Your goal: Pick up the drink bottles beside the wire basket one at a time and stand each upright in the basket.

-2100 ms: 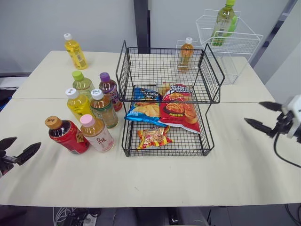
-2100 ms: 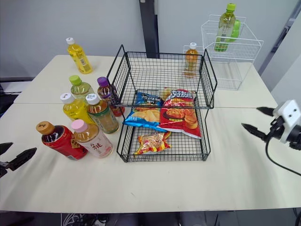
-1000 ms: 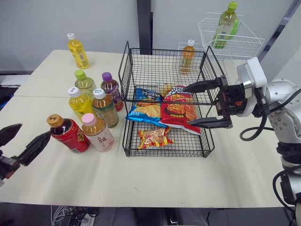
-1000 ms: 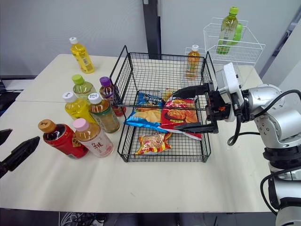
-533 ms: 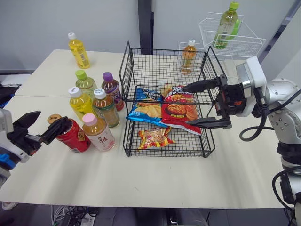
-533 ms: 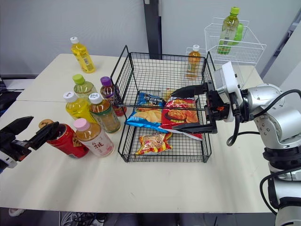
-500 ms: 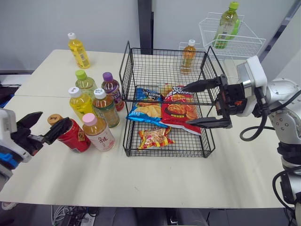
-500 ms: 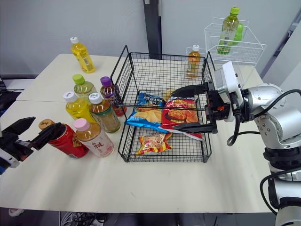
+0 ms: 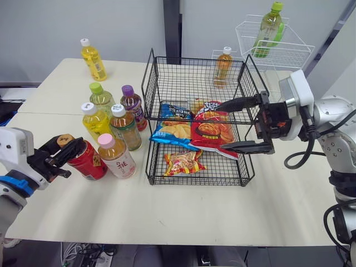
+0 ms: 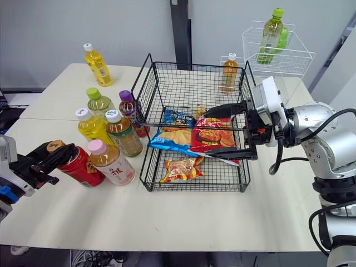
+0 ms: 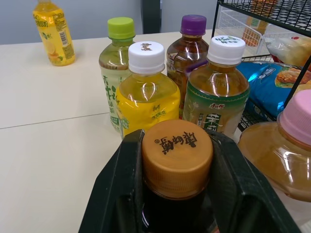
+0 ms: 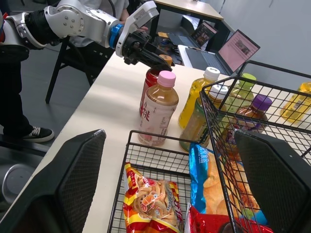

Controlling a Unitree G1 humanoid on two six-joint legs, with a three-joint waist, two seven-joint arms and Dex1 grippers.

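Red bottle was seen on the counter left of the wire basket, its brown cap seemingly clamped in the left gripper's jaws; the right gripper's jaws were held wide at the basket's right side.

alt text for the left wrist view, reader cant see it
The left gripper grips the brown-capped bottle by its cap. Beyond it stand a yellow bottle, a green-capped bottle, a purple-capped bottle and a green-label bottle; a pink-capped bottle and the wire basket sit alongside.
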